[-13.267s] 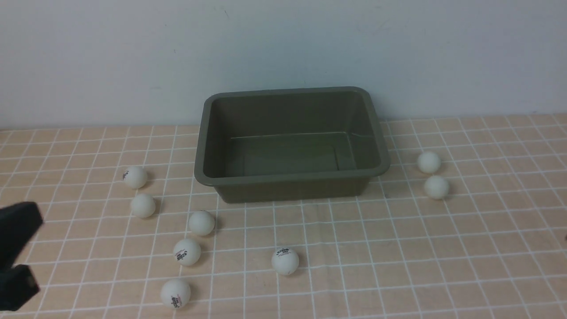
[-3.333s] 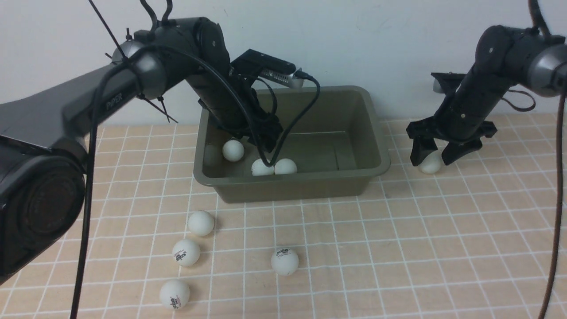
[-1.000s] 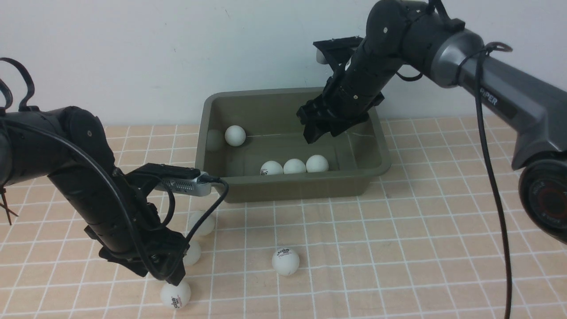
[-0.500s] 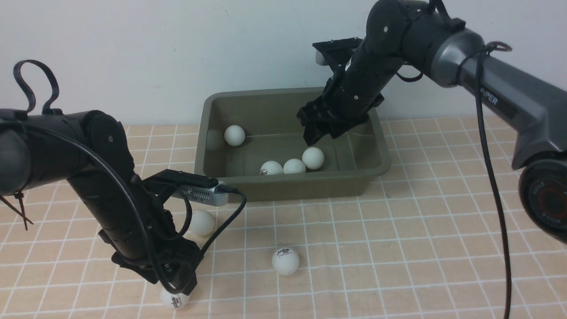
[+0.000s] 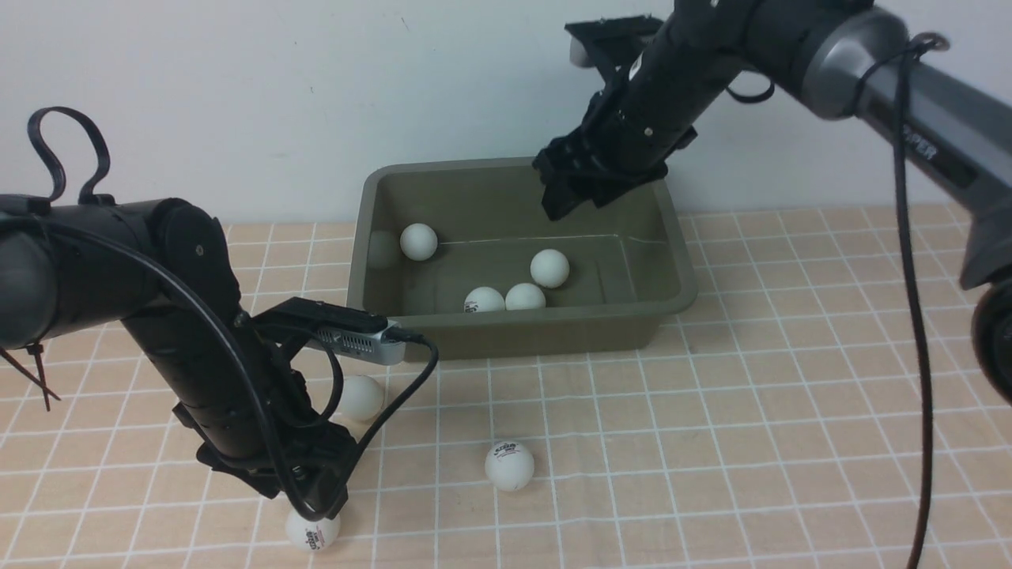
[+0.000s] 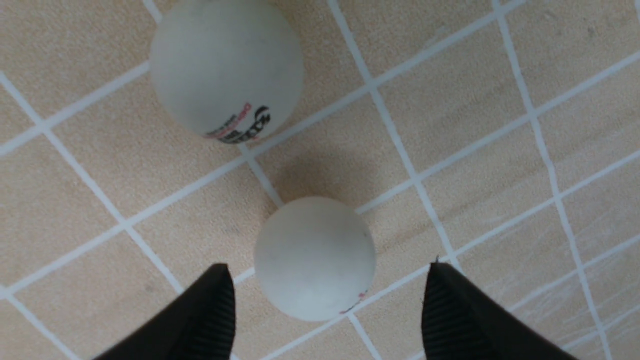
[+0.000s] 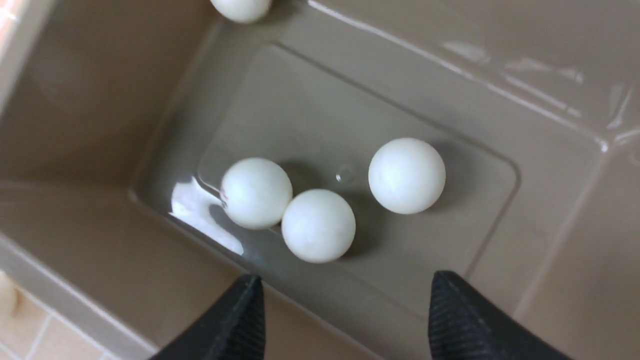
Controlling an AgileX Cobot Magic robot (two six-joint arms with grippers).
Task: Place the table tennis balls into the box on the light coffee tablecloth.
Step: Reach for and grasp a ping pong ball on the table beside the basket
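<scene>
Right tool (image 5: 571, 201) has lifted clear of the olive-green rectangular plastic tub (image 5: 522, 320), jaws wide and empty. Four small white matte balls (image 5: 549, 268) lie inside, frame centre. Left tool (image 5: 312, 494), wide, now straddles a fifth ball (image 6: 315, 257) on the peach grid tablecloth (image 5: 711, 442), lower left; grasp probably next.

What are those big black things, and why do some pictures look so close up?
They are two robot arms, each ending in a gripper, a pincer for picking things up. The wide picture looks forward from between the arms. The two close-ups come from small cameras on the wrists. On the checked tablecloth stands a green box with four white balls inside; more balls lie on the cloth. The left gripper is open, low over one ball, not squeezing it. The right gripper hangs open and empty above the box.
</scene>
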